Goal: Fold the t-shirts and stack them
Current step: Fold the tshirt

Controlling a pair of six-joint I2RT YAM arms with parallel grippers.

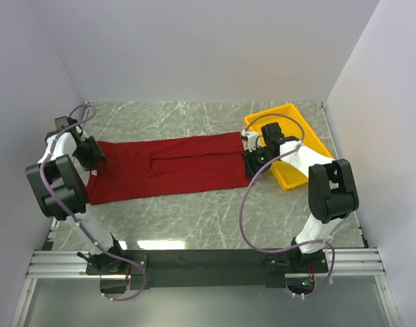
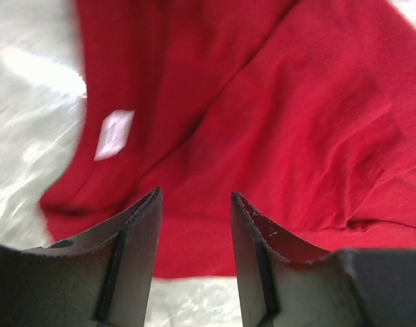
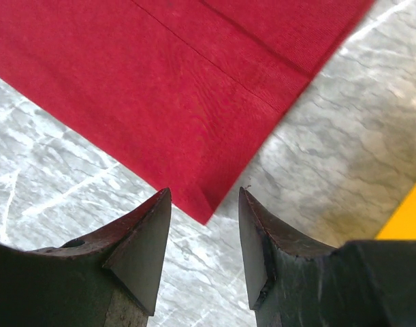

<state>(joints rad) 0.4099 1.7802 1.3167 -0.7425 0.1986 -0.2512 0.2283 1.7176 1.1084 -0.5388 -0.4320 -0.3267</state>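
**Red shirt laid out long: both hands at its ends, nothing gripped**

- The red t-shirt lies flat on the marble desk as one long band running left to right. The collar end is at the left and the hem at the right, and it looks already narrowed lengthwise.
- The yellow bin sits at the far right, just past the hem end. I can't tell whether the cloth touches it.
- The left hand is low over the collar end, fingers moderately parted, with no cloth between them.
- The right hand is set over the near hem corner. Its fingers are about as far apart and hold nothing, and the corner sits right in the gap.

Doing the step well, as I judge it, means a crosswise fold, hem carried toward collar:
- Come straight down on that corner and pinch every layer, not just the top one.
- The left hand should pin or lift its end evenly so the band doesn't skew.
- Keep the long edges lined up — a wrinkle near the middle could drag.

Writing: there is a small white tag inside the collar, too blurred to read. No brand or print shows elsewhere.
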